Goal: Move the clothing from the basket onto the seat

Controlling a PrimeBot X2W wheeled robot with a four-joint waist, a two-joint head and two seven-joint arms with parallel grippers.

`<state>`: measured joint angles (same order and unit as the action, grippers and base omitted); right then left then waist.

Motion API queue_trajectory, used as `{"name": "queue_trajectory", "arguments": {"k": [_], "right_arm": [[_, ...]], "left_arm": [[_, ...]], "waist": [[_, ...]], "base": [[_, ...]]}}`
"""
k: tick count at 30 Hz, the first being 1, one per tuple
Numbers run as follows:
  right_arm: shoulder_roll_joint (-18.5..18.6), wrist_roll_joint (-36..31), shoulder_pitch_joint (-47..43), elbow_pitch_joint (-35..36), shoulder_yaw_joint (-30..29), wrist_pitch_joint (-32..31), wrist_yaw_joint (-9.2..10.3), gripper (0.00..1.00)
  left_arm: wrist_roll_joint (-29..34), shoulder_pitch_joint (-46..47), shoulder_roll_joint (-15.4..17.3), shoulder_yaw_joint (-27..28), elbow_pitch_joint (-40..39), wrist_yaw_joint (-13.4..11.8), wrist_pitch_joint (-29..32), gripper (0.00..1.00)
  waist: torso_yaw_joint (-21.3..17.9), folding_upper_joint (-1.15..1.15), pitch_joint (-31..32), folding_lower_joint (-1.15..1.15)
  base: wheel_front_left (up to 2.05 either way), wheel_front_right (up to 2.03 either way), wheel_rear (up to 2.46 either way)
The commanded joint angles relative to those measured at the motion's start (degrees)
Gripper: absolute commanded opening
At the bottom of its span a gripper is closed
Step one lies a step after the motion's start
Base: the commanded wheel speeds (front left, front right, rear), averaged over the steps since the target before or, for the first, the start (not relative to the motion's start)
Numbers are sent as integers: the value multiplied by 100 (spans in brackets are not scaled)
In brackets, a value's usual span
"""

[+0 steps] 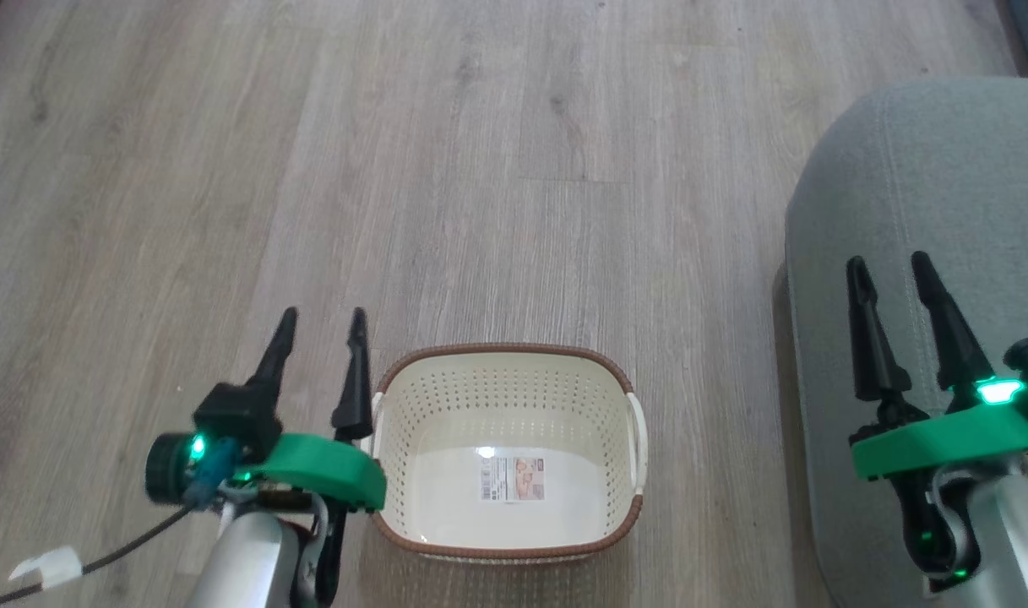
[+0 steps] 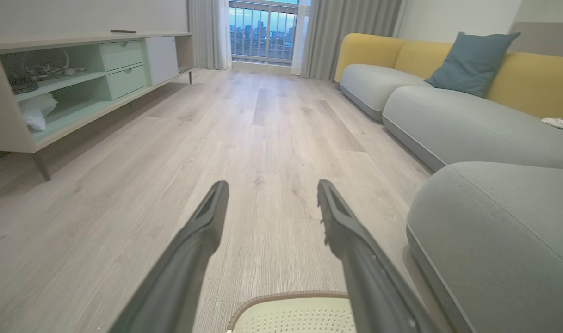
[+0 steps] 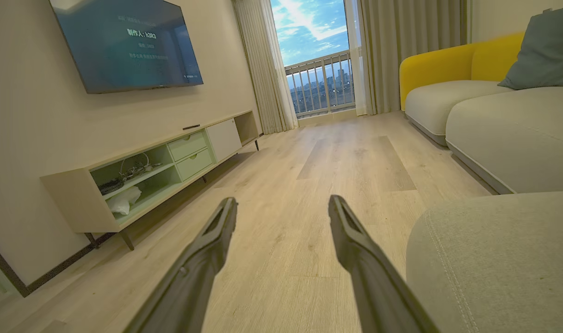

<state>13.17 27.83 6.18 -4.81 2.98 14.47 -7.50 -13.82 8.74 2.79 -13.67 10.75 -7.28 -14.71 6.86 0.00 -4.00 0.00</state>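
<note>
Cream basket (image 1: 505, 350) on wood floor (image 1: 480, 169), label (image 1: 513, 479) showing on its bottom; left gripper (image 1: 323, 314) just beside its left side, fingers apart; right gripper (image 1: 888, 260) over grey seat (image 1: 927, 169), fingers apart; pale fabric (image 2: 561, 122) on farther sofa cushion, unclear what.

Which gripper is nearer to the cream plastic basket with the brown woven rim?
Left. The left gripper hovers just beside the left side of the cream plastic basket. The right gripper hangs over the large grey fabric seat, apart on the basket's right.
</note>
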Motion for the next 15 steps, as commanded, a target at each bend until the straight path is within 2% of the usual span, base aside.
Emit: {"name": "queue_trajectory", "arguments": {"k": [1, 9, 15], "right_arm": [[-13, -70, 23, 158, 102, 52, 1, 100], [-344, -112, -227, 210, -77, 52, 1, 100], [-408, -179, -290, 215, -6, 52, 1, 100]], "left_arm": [[-70, 73, 9, 251, -236, -87, -29, 100], [-218, -108, 9, 326, -266, -257, -29, 100], [-157, -149, 9, 326, -280, -365, -29, 100]], "waist": [[36, 0, 28, 0], [64, 0, 74, 0], [12, 0, 86, 0]], "base": [[0, 0, 0], [0, 0, 0], [0, 0, 0]]}}
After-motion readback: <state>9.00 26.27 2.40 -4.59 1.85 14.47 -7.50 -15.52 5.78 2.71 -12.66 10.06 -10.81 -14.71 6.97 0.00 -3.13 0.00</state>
